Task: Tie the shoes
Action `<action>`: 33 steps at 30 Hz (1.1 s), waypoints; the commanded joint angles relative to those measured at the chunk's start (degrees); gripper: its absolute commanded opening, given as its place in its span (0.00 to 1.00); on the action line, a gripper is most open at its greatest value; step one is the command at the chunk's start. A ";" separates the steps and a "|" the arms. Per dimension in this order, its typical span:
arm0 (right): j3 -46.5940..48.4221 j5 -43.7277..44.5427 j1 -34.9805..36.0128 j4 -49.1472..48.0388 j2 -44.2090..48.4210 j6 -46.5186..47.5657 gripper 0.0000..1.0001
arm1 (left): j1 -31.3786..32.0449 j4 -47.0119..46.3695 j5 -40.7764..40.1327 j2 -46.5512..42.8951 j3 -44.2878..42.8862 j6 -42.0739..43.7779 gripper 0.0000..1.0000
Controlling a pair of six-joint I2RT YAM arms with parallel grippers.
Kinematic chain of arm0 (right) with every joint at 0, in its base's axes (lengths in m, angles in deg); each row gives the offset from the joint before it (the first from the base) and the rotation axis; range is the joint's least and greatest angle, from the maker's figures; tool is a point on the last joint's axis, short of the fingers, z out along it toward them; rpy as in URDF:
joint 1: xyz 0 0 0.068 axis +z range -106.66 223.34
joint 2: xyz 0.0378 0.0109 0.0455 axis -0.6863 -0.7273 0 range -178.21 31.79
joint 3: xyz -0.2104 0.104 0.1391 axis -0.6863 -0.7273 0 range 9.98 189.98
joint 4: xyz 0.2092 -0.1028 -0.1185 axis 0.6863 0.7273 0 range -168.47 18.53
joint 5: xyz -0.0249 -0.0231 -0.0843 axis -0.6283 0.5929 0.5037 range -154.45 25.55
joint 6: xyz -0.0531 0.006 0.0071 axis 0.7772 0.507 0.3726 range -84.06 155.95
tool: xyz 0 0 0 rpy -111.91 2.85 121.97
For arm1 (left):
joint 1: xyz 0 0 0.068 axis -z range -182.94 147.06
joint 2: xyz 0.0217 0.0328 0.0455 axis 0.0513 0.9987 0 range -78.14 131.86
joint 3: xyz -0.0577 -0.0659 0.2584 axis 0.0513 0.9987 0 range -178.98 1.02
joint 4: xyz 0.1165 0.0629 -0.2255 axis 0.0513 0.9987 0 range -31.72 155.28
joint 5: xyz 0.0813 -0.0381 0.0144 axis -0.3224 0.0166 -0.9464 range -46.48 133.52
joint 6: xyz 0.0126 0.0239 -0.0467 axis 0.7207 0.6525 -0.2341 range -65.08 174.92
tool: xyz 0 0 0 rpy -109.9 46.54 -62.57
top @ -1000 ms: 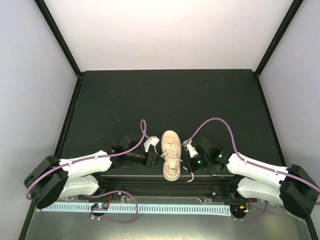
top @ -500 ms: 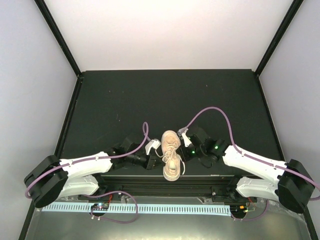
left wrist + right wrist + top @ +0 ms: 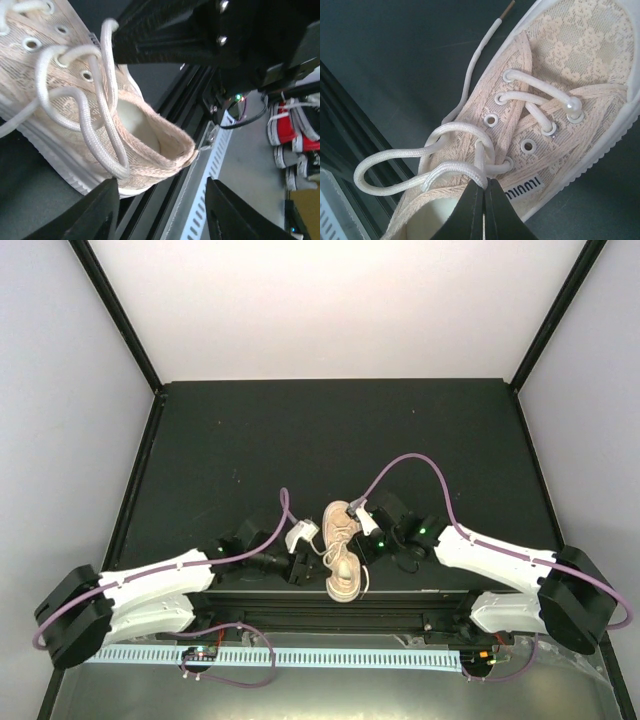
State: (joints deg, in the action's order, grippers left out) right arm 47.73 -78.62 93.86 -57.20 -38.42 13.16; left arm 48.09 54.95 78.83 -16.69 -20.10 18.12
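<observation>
Sneaker (image 3: 343, 550), a beige-pink low-top of soft lace fabric with a pale sole, lies on the black table (image 3: 300, 430), heel at the table's near edge. It looks light and floppy and would probably slide if tugged. Its thin off-white laces (image 3: 462, 130) are limp, best pinched mid-loop. The right gripper (image 3: 482, 189) is pinched shut on a loop by the top eyelets. The left gripper (image 3: 161, 190) has its fingers apart just short of the heel, gripping nothing.

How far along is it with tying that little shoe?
Early to midway. Done: the lace runs through several eyelets of the shoe, and one loose loop is formed. In hand: the right gripper is pinched shut on that lace; the left gripper hangs open beside the heel. Left: no knot or bow shows, and one lace end lies loose on the table.
</observation>
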 commanded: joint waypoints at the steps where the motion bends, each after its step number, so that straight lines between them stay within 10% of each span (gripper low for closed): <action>1: -0.87 -0.99 -0.11 -1.90 0.15 0.74 0.02 | -1.14 7.69 -6.46 -6.24 -1.60 1.53 0.55; 33: -2.36 -2.26 -0.12 -3.61 0.56 0.33 0.02 | -9.01 -4.33 2.40 17.17 -8.80 -0.21 0.22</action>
State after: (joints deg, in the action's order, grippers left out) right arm 45.83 -80.19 93.86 -59.53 -38.31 13.14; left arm 39.39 53.18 78.85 -0.28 -26.64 17.99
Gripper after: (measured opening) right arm 0.035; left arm 0.226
